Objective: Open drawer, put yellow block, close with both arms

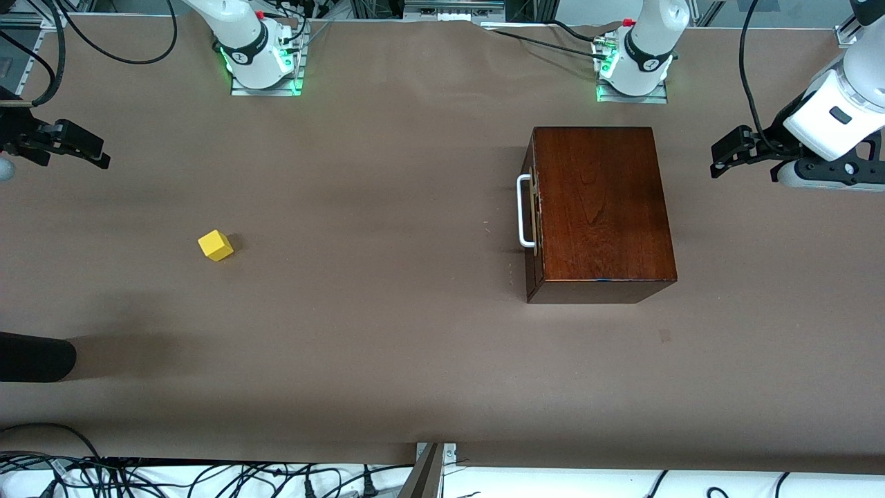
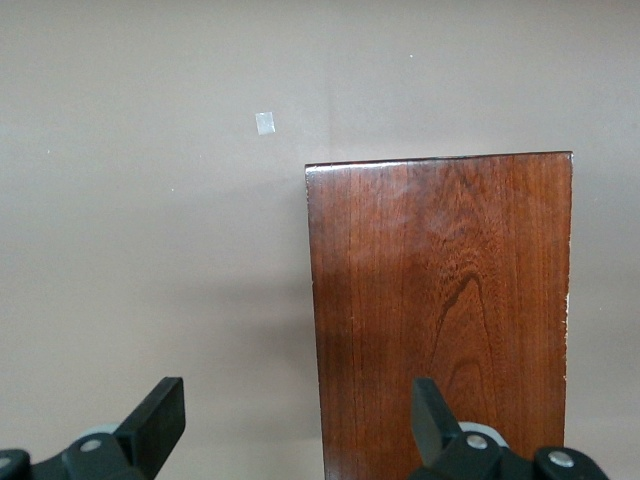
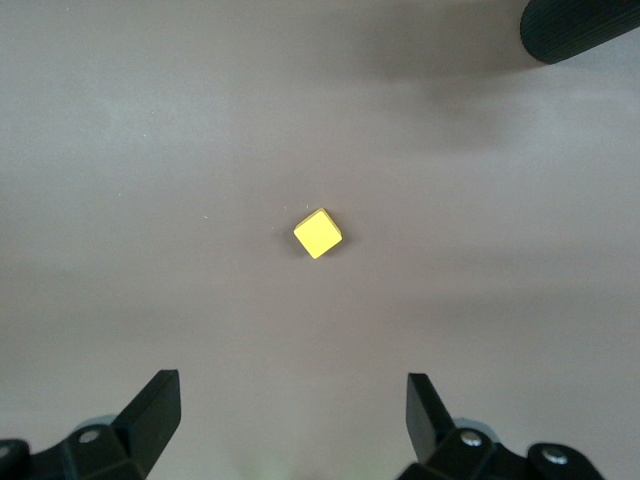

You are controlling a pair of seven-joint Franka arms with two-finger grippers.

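The dark-wood box point(image 1: 601, 207) stands toward the left arm's end of the table. Its drawer point(image 1: 533, 228) is shut, and the white bar handle point(image 1: 524, 211) faces the right arm's end. The yellow block point(image 1: 216, 245) lies alone on the brown table toward the right arm's end. My left gripper point(image 1: 722, 155) hangs open over the table beside the box's handle-less end. In the left wrist view the left gripper point(image 2: 297, 400) is empty above the box point(image 2: 440, 300). My right gripper point(image 1: 97, 153) is open over the table. In the right wrist view the right gripper point(image 3: 293, 395) is empty, short of the block point(image 3: 318, 233).
A black rounded object point(image 1: 34, 356) juts in at the right arm's end, nearer to the front camera than the block; it also shows in the right wrist view point(image 3: 580, 25). A small pale patch point(image 2: 265, 123) marks the table near the box. Cables point(image 1: 207, 477) run along the near edge.
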